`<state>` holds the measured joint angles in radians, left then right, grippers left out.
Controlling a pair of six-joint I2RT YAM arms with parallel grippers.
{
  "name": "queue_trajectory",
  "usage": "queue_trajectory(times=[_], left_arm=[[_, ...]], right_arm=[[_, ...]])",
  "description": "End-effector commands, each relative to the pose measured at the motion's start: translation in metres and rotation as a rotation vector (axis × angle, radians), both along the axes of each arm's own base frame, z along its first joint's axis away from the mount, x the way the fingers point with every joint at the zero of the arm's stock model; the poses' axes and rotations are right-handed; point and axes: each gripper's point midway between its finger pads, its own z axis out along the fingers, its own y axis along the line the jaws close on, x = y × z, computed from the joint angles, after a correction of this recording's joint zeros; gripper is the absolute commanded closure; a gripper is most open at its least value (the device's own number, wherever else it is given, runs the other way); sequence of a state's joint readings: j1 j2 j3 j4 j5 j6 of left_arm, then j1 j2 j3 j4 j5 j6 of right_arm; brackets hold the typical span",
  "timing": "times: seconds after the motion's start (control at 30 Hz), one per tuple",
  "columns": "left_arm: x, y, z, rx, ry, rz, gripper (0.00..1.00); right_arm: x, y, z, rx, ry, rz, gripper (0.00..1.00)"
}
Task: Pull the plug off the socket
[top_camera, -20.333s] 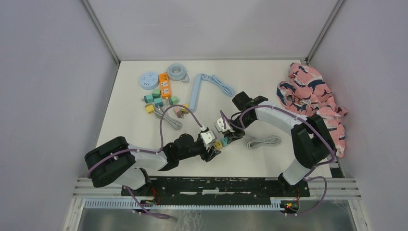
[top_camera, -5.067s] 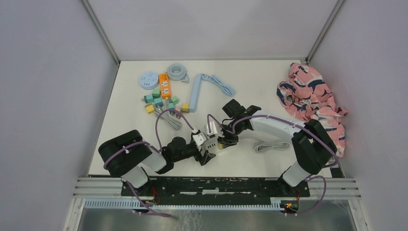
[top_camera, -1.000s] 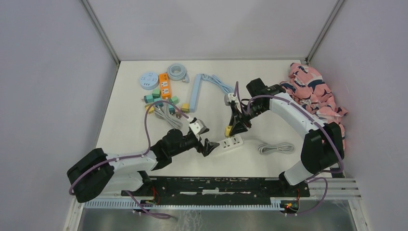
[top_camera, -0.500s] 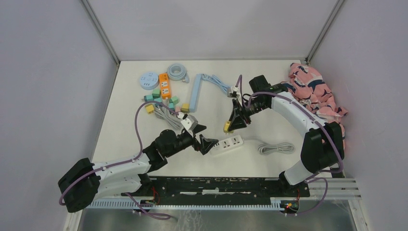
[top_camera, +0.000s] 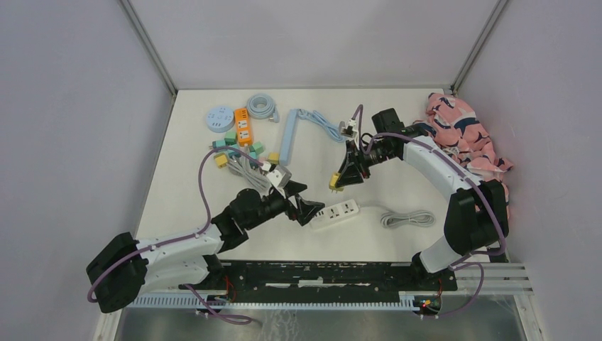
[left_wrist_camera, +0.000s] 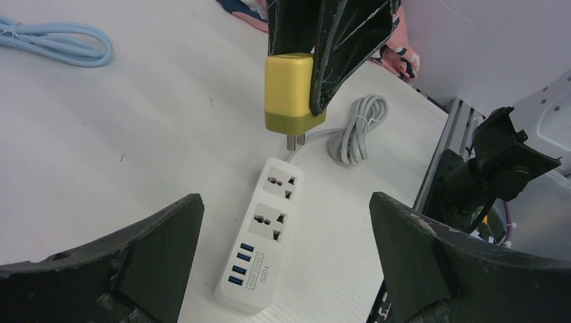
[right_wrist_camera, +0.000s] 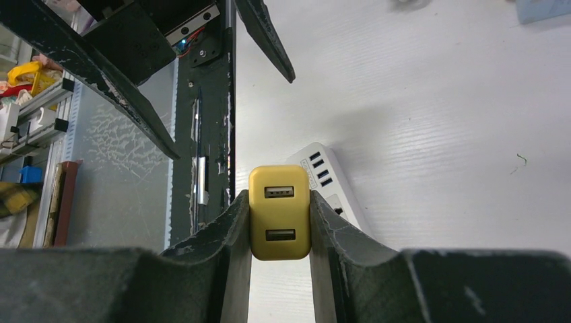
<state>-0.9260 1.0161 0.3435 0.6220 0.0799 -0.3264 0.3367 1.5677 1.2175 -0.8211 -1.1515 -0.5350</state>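
Plug (left_wrist_camera: 294, 91) farther from socket (left_wrist_camera: 264, 249), tight in right tool (right_wrist_camera: 279, 202)

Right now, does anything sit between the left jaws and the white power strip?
Nothing visible. The left gripper, jaws open, faces the white power strip across the table; the yellow plug is held up off it, clamped in the right gripper.

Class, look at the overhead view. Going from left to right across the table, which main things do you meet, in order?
round blue socket → orange power strip → long blue power strip → yellow plug → pink patterned cloth
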Motion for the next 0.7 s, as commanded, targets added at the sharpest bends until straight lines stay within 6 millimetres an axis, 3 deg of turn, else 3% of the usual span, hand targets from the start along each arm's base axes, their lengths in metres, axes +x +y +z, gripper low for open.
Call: queue_trajectory(times=[0.0,0.67], left_arm=[[0.006,-0.007,0.026,-0.077,0.017,0.016,0.01],[0.014,-0.017,0.029,-0.103,0.085,0.029,0.01]], right_arm=[[0.002,0.003,0.019,0.075,-0.002,-0.012,0.95],[0.015,0.008,0.014,0.097,0.124,-0.089,0.93]])
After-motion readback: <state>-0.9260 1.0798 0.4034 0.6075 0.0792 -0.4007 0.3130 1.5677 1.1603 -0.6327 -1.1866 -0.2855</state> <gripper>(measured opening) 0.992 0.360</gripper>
